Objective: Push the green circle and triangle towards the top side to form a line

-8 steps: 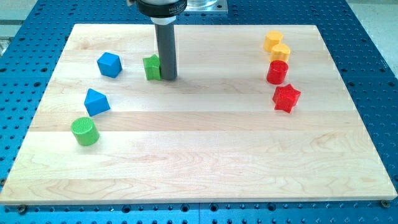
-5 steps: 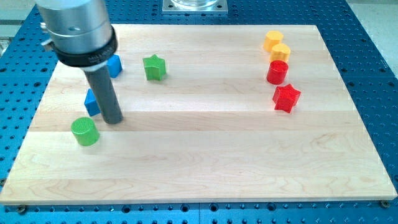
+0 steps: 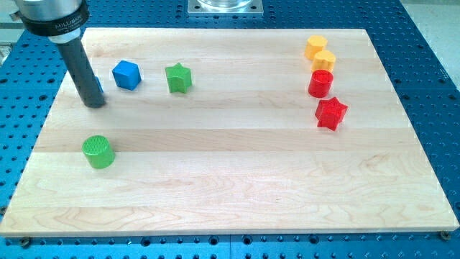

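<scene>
Eight blocks on pale wooden board (image 3: pixel 237 180); blue perforated table (image 3: pixel 431 65)

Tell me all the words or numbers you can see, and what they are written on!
On the black ring at the top of the rod: small white letters, too blurred to read for sure.
On the blocks and the wooden board: no words or numbers.
My tip is at the view's left, above the green circle.
</scene>
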Controlling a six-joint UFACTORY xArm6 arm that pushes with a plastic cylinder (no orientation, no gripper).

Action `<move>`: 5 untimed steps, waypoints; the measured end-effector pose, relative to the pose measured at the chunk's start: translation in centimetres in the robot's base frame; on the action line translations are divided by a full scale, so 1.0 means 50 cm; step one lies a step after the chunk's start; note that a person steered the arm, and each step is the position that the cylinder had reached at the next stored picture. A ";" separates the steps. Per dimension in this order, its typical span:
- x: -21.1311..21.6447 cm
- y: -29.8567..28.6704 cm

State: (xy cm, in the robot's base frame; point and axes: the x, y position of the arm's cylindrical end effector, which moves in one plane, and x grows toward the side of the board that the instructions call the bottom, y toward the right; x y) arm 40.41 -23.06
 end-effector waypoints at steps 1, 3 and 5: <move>-0.020 -0.027; -0.058 -0.023; 0.161 -0.031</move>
State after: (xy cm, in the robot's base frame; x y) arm 48.45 -24.59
